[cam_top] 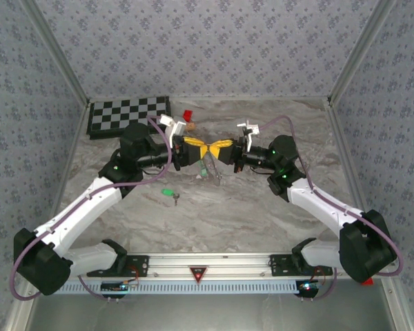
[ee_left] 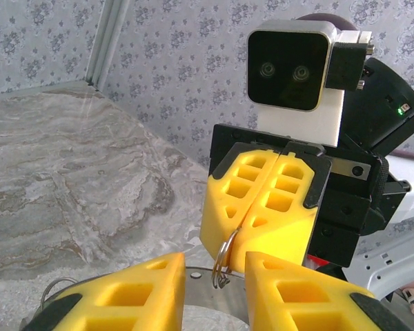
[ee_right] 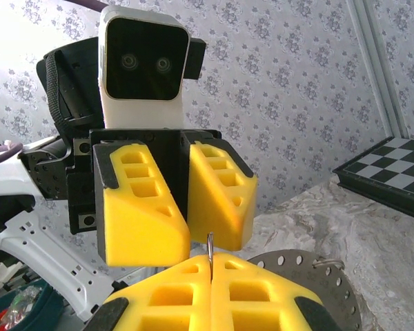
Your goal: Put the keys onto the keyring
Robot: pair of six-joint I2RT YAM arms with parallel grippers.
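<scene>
one grey marble-patterned table (cam_top: 276,214) stands enclosed by blue-grey floral-papered walls (cam_top: 214,48), with a chessboard (cam_top: 127,115) at the far left; the red triangular mark (cam_top: 198,274) on the near rail (cam_top: 248,262) is too small to read. the right gripper (ee_left: 243,224) is pressed together on the keyring (ee_left: 224,261), held upright in the air, while the left gripper (ee_left: 214,276) stands parted just beside it. one of the keys (cam_top: 167,192) lies on the table left of centre, and another key (cam_top: 203,169) shows beneath the grippers.
</scene>
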